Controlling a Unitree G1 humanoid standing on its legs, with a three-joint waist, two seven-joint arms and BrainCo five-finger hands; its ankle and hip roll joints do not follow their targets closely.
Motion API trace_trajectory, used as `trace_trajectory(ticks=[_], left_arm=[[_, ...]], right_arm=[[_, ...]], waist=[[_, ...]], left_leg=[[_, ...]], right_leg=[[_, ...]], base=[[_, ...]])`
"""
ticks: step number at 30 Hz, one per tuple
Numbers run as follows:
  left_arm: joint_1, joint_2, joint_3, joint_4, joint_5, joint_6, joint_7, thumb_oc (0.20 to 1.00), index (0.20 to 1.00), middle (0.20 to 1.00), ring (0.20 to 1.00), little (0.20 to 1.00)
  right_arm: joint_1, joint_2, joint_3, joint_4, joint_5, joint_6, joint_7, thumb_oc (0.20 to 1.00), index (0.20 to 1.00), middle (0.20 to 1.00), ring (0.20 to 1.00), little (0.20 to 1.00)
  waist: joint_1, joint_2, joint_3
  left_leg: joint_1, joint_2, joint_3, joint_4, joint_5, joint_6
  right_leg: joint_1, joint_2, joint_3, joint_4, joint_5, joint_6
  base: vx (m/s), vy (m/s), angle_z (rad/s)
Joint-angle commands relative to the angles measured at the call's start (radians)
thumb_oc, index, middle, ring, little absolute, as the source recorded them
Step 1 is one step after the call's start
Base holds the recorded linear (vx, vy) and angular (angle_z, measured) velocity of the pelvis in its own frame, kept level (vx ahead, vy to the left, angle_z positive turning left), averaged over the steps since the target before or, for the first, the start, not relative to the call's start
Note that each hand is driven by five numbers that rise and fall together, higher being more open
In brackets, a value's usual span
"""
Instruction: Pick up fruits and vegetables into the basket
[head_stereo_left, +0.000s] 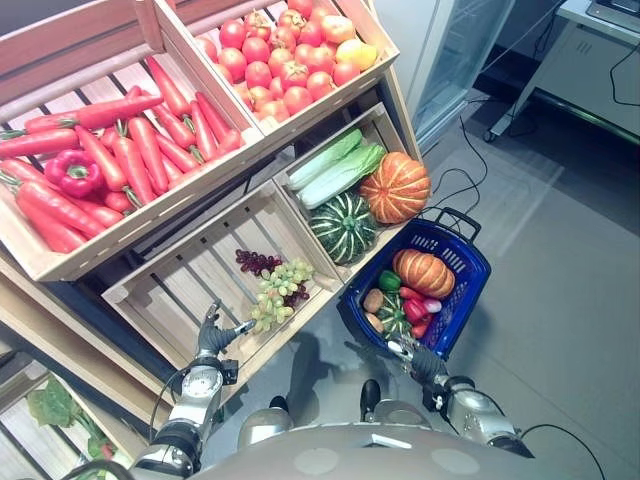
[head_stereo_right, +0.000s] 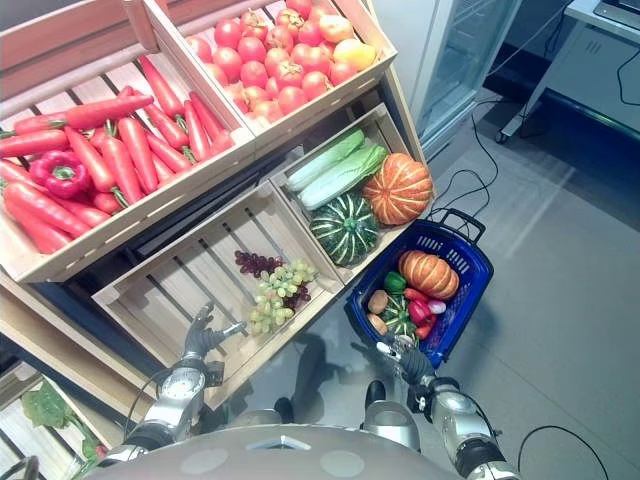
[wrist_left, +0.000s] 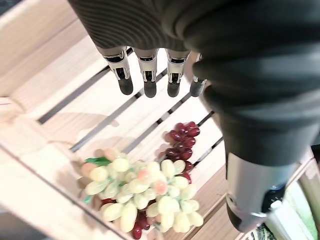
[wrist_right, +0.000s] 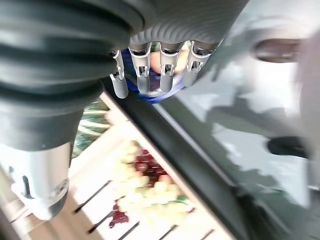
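A blue basket (head_stereo_left: 472, 282) stands on the floor right of the wooden stand. It holds a small orange pumpkin (head_stereo_left: 423, 272), a striped green squash and several red and green pieces. Green and purple grapes (head_stereo_left: 278, 290) lie in the lower left crate (head_stereo_left: 170, 290). My left hand (head_stereo_left: 215, 335) hovers at that crate's front edge, just left of the grapes, fingers (wrist_left: 149, 75) straight and holding nothing; the grapes (wrist_left: 145, 195) lie below them. My right hand (head_stereo_left: 410, 355) hangs open above the floor by the basket's near corner, its fingers (wrist_right: 167, 70) straight and empty.
The top crates hold carrots (head_stereo_left: 120, 150) with a red pepper (head_stereo_left: 70, 172), and red fruit (head_stereo_left: 280, 60). The lower right crate holds cabbage (head_stereo_left: 335, 170), an orange pumpkin (head_stereo_left: 395, 187) and a striped green squash (head_stereo_left: 343, 226). Grey floor (head_stereo_left: 570, 300) stretches right of the basket.
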Motion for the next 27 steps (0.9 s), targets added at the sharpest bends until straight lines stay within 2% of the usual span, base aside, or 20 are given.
trace_trajectory(ticks=[1, 4, 6, 10, 11, 16, 24, 27], left_arm=[[-0.084, 0.052, -0.006, -0.034, -0.001, -0.003, 0.082, 1.000, 1.000, 1.000, 1.000, 1.000], [-0.135, 0.067, -0.021, -0.043, -0.013, 0.000, 0.162, 1.000, 1.000, 1.000, 1.000, 1.000], [-0.156, 0.071, -0.031, -0.041, -0.011, 0.020, 0.221, 1.000, 1.000, 1.000, 1.000, 1.000], [-0.190, 0.077, -0.031, -0.033, -0.038, 0.048, 0.269, 1.000, 1.000, 1.000, 1.000, 1.000], [-0.199, 0.079, -0.034, -0.030, -0.043, 0.054, 0.280, 1.000, 1.000, 1.000, 1.000, 1.000], [-0.253, 0.088, -0.034, -0.015, -0.054, 0.095, 0.339, 1.000, 1.000, 1.000, 1.000, 1.000], [-0.320, 0.090, -0.027, -0.005, -0.087, 0.090, 0.387, 1.000, 1.000, 1.000, 1.000, 1.000], [-0.354, 0.091, -0.017, -0.021, -0.121, 0.076, 0.446, 1.000, 1.000, 1.000, 1.000, 1.000]], right_arm=[[-0.043, -0.044, 0.046, -0.146, 0.048, -0.071, -0.048, 1.000, 1.000, 1.000, 1.000, 1.000], [-0.072, -0.086, 0.049, -0.236, 0.064, -0.104, -0.084, 1.000, 1.000, 1.000, 1.000, 1.000], [-0.081, -0.104, 0.045, -0.277, 0.073, -0.112, -0.098, 1.000, 1.000, 1.000, 1.000, 1.000], [-0.097, -0.128, 0.042, -0.339, 0.092, -0.128, -0.120, 1.000, 1.000, 1.000, 1.000, 1.000], [-0.100, -0.135, 0.043, -0.358, 0.097, -0.133, -0.129, 1.000, 1.000, 1.000, 1.000, 1.000], [-0.128, -0.164, 0.037, -0.443, 0.141, -0.156, -0.153, 1.000, 1.000, 1.000, 1.000, 1.000], [-0.151, -0.195, 0.013, -0.545, 0.190, -0.190, -0.170, 1.000, 1.000, 1.000, 1.000, 1.000], [-0.158, -0.206, 0.014, -0.566, 0.193, -0.208, -0.180, 1.000, 1.000, 1.000, 1.000, 1.000]], waist=[[-0.030, -0.017, 0.090], [-0.049, -0.017, 0.160], [-0.056, -0.018, 0.178], [-0.066, -0.020, 0.205], [-0.069, -0.021, 0.214], [-0.077, -0.034, 0.256], [-0.091, -0.038, 0.300], [-0.097, -0.036, 0.300]], left_leg=[[-0.151, 0.011, -0.020, 0.199, -0.067, 0.057], [-0.253, 0.016, -0.015, 0.266, -0.065, 0.053], [-0.312, 0.016, -0.017, 0.300, -0.057, 0.049], [-0.402, 0.020, -0.019, 0.348, -0.045, 0.043], [-0.416, 0.020, -0.027, 0.372, -0.070, 0.036], [-0.531, 0.017, -0.031, 0.439, -0.070, 0.040], [-0.664, 0.025, -0.026, 0.538, -0.091, 0.043], [-0.725, 0.028, -0.025, 0.577, -0.100, 0.044]], right_leg=[[-0.107, -0.055, -0.015, 0.266, -0.147, 0.021], [-0.216, -0.049, -0.002, 0.338, -0.155, 0.010], [-0.275, -0.043, 0.003, 0.372, -0.157, 0.004], [-0.369, -0.033, 0.009, 0.431, -0.164, -0.005], [-0.386, -0.031, 0.017, 0.459, -0.189, 0.003], [-0.504, -0.020, 0.031, 0.535, -0.193, 0.004], [-0.627, -0.014, 0.037, 0.630, -0.213, -0.004], [-0.684, -0.012, 0.039, 0.670, -0.222, -0.008]], base=[[-0.17, -0.049, -0.06], [-0.16, -0.040, -0.10], [-0.07, -0.035, 0.00], [-0.02, -0.041, -0.06], [0.05, -0.042, -0.05], [-0.03, -0.054, 0.01], [-0.02, -0.016, 0.01], [0.00, -0.012, 0.03]])
